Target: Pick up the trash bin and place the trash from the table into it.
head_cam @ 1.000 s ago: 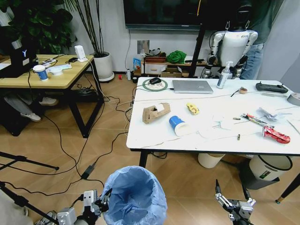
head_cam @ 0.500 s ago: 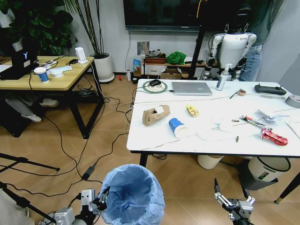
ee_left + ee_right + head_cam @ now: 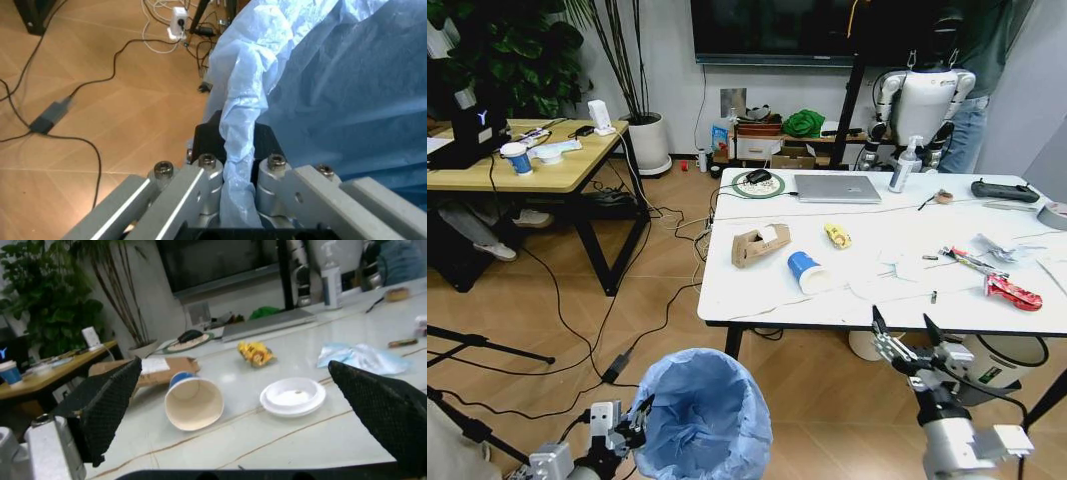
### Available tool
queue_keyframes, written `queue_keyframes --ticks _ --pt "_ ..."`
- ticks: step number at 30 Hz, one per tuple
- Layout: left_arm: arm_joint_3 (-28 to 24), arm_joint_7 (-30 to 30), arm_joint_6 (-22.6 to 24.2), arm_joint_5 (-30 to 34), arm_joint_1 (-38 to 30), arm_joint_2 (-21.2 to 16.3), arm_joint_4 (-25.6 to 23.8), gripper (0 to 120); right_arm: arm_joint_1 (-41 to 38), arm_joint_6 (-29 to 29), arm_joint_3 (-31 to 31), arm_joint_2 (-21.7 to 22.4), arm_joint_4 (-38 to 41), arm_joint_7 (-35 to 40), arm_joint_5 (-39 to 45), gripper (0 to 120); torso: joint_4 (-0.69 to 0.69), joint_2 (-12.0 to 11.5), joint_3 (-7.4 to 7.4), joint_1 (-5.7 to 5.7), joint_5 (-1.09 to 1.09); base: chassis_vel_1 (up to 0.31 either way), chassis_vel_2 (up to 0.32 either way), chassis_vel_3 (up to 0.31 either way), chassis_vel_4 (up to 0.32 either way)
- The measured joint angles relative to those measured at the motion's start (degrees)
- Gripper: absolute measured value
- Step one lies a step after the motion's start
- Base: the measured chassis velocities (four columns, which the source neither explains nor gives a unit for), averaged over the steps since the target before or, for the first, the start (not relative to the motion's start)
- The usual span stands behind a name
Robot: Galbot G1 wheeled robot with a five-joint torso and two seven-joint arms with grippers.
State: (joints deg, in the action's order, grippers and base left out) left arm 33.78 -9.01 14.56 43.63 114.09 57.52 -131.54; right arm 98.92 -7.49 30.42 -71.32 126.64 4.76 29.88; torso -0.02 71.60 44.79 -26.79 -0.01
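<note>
The trash bin, lined with a crinkled light-blue bag, hangs low in front of me. My left gripper is shut on its rim, with the fingers pinching the bag fold. My right gripper stands open at the near edge of the white table, and its two black fingers frame the litter. The trash lies on the table: a torn cardboard carton, a blue paper cup on its side, a yellow wrapper, a white plastic dish, a pale-blue wrapper, crumpled paper and a red wrapper.
A silver laptop, spray bottle, black controller and tape roll sit at the table's far side. Under it stand a cream bucket and a white bin. Cables cross the floor beside a wooden desk.
My right arm has risen from low near the floor to the table's near edge, gripper still open. The bin and left gripper have shifted slightly up and left.
</note>
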Motion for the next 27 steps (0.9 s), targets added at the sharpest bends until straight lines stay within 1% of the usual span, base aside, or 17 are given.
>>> queue_keyframes --ticks 1,2,5,8,9,13,15,16,20,23,27 --pt "0.7 0.1 0.1 0.2 0.3 0.0 -0.1 2 -2.0 0.1 -1.4 0.8 -1.7 0.1 0.3 100 0.0 0.0 -0.01 0.01 0.02 0.0 0.0 0.0 0.0" --pt "0.7 0.1 0.1 0.2 0.3 0.0 -0.1 2 -2.0 0.1 -1.4 0.8 -1.7 0.1 0.3 100 0.0 0.0 -0.01 0.01 0.02 0.0 0.0 0.0 0.0" --pt "2.1 0.1 0.5 0.7 1.2 0.9 -0.7 2 -7.9 1.3 -5.7 2.7 -5.2 0.7 1.8 100 0.04 -0.1 -0.05 0.03 0.03 0.0 0.0 0.0 0.0" --pt "3.3 0.1 0.7 0.7 1.8 2.0 -1.2 2 -13.2 2.6 -9.5 5.0 -8.3 1.6 3.5 100 0.03 -0.2 -0.08 0.07 0.01 0.0 0.0 0.0 0.0" --pt "3.3 0.1 0.7 0.7 1.8 2.0 -1.2 2 -13.2 2.6 -9.5 5.0 -8.3 1.6 3.5 100 0.03 -0.2 -0.08 0.07 0.01 0.0 0.0 0.0 0.0" --pt "4.3 0.1 0.8 0.8 2.9 3.2 -1.8 2 -17.7 3.9 -12.9 8.0 -11.1 3.2 6.3 100 0.03 -0.2 -0.11 0.08 0.01 0.0 0.0 0.0 0.0" --pt "4.2 0.2 0.8 0.7 3.4 3.7 -2.1 2 -19.7 5.4 -14.8 8.7 -11.4 4.9 8.6 100 0.02 -0.2 -0.13 0.1 0.01 0.0 0.0 0.0 0.0" --pt "4.2 0.2 0.8 0.7 3.4 3.7 -2.1 2 -19.7 5.4 -14.8 8.7 -11.4 4.9 8.6 100 0.02 -0.2 -0.13 0.1 0.01 0.0 0.0 0.0 0.0" --pt "4.0 0.0 1.2 0.8 4.2 4.4 -2.8 2 -23.7 7.3 -18.8 9.9 -13.1 7.4 11.0 100 0.03 -0.3 -0.15 0.12 0.02 0.0 0.0 0.0 0.0" --pt "4.1 -0.1 1.3 0.9 4.3 4.7 -2.9 2 -25.9 7.8 -20.4 10.6 -14.4 7.9 12.4 100 0.03 -0.3 -0.16 0.13 0.01 0.0 0.0 0.0 0.0" --pt "4.4 -0.3 1.5 1.5 4.4 5.0 -3.0 2 -31.1 8.0 -22.8 11.2 -17.4 8.2 15.7 100 0.02 -0.3 -0.18 0.14 0.01 0.0 0.0 0.0 0.0"
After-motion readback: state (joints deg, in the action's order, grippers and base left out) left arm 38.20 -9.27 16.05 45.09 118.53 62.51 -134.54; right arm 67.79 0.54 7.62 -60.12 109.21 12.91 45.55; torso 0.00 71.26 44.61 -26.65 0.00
